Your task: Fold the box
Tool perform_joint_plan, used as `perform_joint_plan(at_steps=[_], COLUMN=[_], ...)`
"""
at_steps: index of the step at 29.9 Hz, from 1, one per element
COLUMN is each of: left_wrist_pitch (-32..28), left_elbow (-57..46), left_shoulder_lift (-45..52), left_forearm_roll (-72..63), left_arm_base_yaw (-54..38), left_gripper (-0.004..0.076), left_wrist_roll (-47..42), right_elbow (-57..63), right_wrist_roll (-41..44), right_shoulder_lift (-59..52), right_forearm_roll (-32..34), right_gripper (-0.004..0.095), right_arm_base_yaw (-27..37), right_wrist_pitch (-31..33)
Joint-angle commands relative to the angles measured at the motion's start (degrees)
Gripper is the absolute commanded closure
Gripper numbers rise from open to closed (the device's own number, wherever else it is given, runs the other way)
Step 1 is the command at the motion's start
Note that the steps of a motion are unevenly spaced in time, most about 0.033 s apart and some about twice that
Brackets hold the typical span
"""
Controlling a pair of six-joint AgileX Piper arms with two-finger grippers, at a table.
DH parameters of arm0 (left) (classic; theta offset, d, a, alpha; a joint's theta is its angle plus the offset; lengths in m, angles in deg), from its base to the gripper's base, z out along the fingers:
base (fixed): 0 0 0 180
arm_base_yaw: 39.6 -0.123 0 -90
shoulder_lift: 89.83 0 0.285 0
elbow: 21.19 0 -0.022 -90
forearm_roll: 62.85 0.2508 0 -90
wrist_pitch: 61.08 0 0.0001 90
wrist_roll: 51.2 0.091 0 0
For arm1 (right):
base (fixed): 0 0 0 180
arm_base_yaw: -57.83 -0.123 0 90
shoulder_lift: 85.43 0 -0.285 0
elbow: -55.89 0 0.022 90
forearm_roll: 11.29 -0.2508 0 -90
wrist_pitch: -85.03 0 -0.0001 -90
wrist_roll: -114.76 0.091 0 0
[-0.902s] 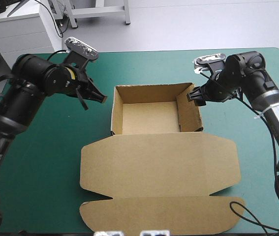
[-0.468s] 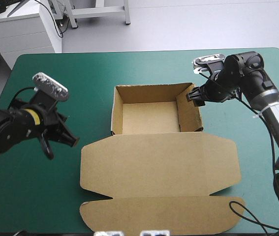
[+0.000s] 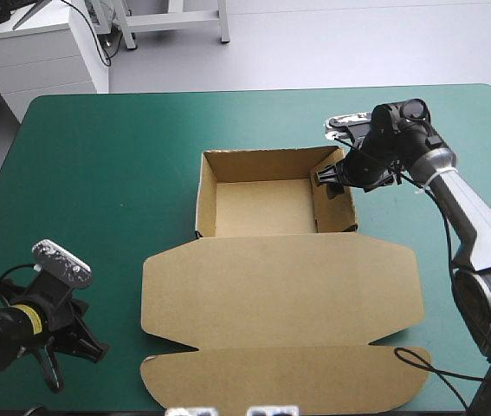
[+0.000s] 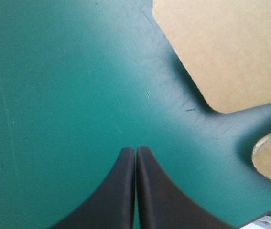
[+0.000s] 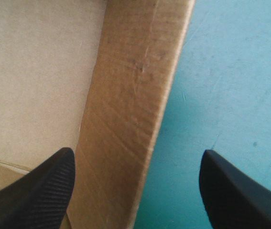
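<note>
**Mid-fold at the table.** In the high view the brown box [image 3: 280, 251] fills the centre of the frame. Its tray [image 3: 267, 208] stands with walls raised at upper centre, and its lid [image 3: 280, 290] lies flat toward the bottom edge on the teal-green cover [image 3: 98, 173].

My right gripper [image 3: 327, 176], right of centre in the upper half, straddles the tray's right wall [image 5: 135, 95]. Its black fingers stand apart, one inside the tray and one outside over the cover, and neither visibly touches the board. My left gripper [image 4: 135, 151] hangs at lower left with its fingers pressed together on nothing. It is over bare cover, just beside the notch between the lid's corner and its end flap [image 3: 288, 377].

The step in hand, as I read it, is gripping that right wall. To do it well I would bring the fingers together squarely across the wall, low enough to press the board snug rather than pinch its top edge. I would also keep the wrist in line with the wall so the tray does not skew. Nothing is steadying the tray, so a sideways push may slide it.

I can see nothing else lying on the cover. What stands in the way is the box itself. The flat lid spreads between my left gripper and the tray, and the inner finger has the tray's floor and far corner close by.
</note>
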Motion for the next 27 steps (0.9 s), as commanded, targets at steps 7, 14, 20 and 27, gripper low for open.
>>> perform_joint_plan(at_steps=[7, 14, 20, 27], left_wrist_pitch=[-6.2, -6.89, -8.38, -9.07], left_elbow=[-7.03, -8.15, -8.15, -8.15], left_shoulder_lift=[3.11, 3.11, 3.11, 3.11], left_forearm_roll=[-0.02, 0.09, 0.09, 0.2], left_arm_base_yaw=[0.07, 0.07, 0.07, 0.07], left_gripper=[0.0731, 0.0731, 0.0731, 0.0731], left_wrist_roll=[-2.4, -2.51, -2.51, -2.51], right_elbow=[-1.7, -1.7, -3.47, -12.21], right_wrist_roll=[0.01, -0.49, -3.02, -3.16], right_shoulder_lift=[4.26, 5.47, 5.47, 5.47], right_forearm_roll=[-1.44, -1.71, -0.01, 8.2], right_gripper=[0.0303, 0.0776, 0.0927, 0.0927], right_arm_base_yaw=[0.26, 0.26, 1.93, 12.02], right_wrist_pitch=[-1.82, -3.45, -4.51, -2.04])
